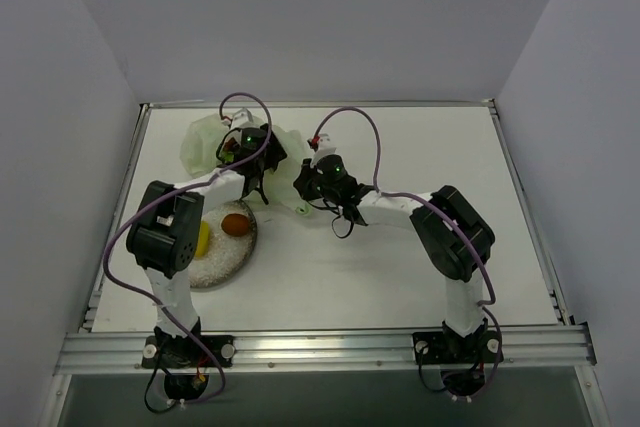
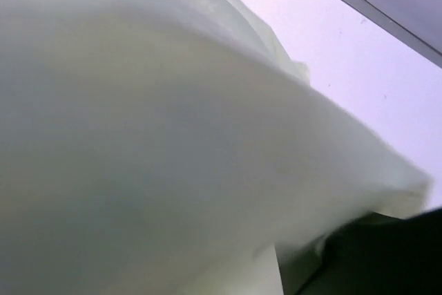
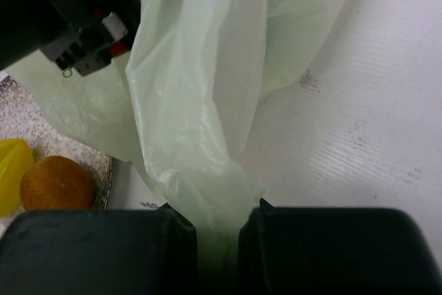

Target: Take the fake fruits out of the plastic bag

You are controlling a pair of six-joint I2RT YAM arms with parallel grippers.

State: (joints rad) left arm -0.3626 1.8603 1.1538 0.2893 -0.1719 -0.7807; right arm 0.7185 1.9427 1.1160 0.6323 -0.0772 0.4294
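At back-middle of table (image 1: 420, 277): right fingers (image 3: 252, 240) clamp plastic bag (image 3: 193, 101) edge; left fingers (image 1: 243, 152): cannot tell.

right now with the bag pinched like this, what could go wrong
1. The right hand pinches only a thin twist of the plastic bag; a hard pull could tear it or let it slip.
2. Bag film fills the left wrist view, so the left hand may grab film instead of fruit.
3. The bag hangs by the plate, so dragging it could knock off the orange fruit or the yellow fruit.
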